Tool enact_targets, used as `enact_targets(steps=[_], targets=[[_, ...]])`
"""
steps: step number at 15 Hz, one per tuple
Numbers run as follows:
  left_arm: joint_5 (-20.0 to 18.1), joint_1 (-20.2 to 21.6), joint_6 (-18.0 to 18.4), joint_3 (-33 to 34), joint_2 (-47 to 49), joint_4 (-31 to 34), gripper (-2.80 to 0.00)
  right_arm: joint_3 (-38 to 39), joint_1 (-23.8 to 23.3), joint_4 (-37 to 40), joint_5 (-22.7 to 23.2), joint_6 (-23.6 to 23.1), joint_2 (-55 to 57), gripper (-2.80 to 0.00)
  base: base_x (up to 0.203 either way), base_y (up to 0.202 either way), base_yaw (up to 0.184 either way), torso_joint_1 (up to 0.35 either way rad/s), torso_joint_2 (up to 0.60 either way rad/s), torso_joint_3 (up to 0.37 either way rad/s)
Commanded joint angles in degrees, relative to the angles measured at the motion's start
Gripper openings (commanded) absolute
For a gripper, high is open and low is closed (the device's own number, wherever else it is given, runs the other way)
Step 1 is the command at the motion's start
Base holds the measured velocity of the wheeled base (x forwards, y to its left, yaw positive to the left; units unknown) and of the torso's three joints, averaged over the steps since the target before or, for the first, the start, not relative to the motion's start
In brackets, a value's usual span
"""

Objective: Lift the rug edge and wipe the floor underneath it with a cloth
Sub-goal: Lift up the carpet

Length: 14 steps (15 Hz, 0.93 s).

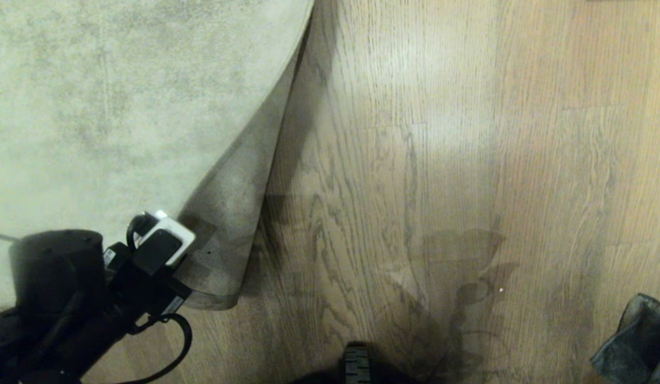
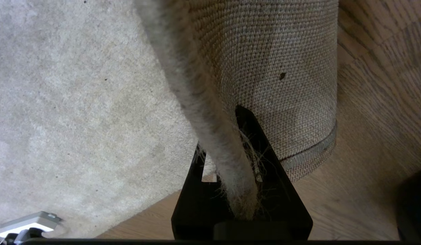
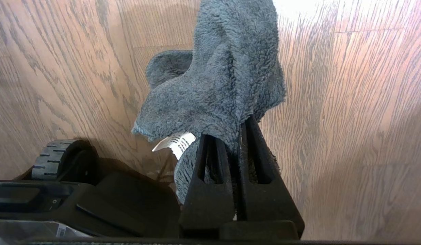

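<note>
- Now the left gripper (image 2: 230,170) is pinched tight on the rug edge (image 2: 217,136), and that corner is held up off the floor (image 1: 415,160).
- Beside the lifted corner, the rug (image 1: 95,106) curls over, so its rough woven backing (image 1: 228,213) faces out.
- Next to the rug, on the side of the lifted edge, is bare brown wood floor.
- Well away from the rug, the right gripper (image 3: 236,143) is squeezed shut on the cloth (image 3: 217,78), and the cloth hangs over the floor there.
- From the head view, only a bit of the cloth (image 1: 636,336) shows, far from the rug's corner.
- I think the rug is big and heavy, but bendy. It flops and folds, so hold it right at the thin edge, like now, and grip hard or it may slip out.
- I think the cloth is soft, fluffy and light. It squashes easily, so a pinch in the middle of a bunch holds it well.
- Wiping under the rug looks not yet done, because the cloth is far from the rug.
</note>
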Motion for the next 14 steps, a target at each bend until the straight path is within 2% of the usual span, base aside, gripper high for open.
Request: enact_targets(steps=[1, 3, 9, 14], targets=[[0.17, 0.06, 0.28, -0.16, 0.19, -0.30, -2.80, -0.01, 0.04, -0.06, 0.00, -0.05, -0.02, -2.80, 0.000, 0.000, 0.000, 0.000, 0.00, 0.000], [0.31, 0.08, 0.19, -0.05, 0.06, -0.30, -2.80, -0.01, -0.02, -0.02, 0.00, -0.05, 0.05, -2.80, 0.000, 0.000, 0.000, 0.000, 0.00, 0.000], [0.38, 0.43, -3.38, -1.31, -0.31, -0.31, -2.80, -0.01, 0.02, 0.01, 0.00, -0.05, -0.02, -2.80, 0.000, 0.000, 0.000, 0.000, 0.00, 0.000], [0.08, 0.52, -3.94, -1.07, -0.42, -0.30, -2.80, -0.01, -0.02, 0.00, 0.00, -0.05, -0.02, -2.80, 0.000, 0.000, 0.000, 0.000, 0.00, 0.000]])
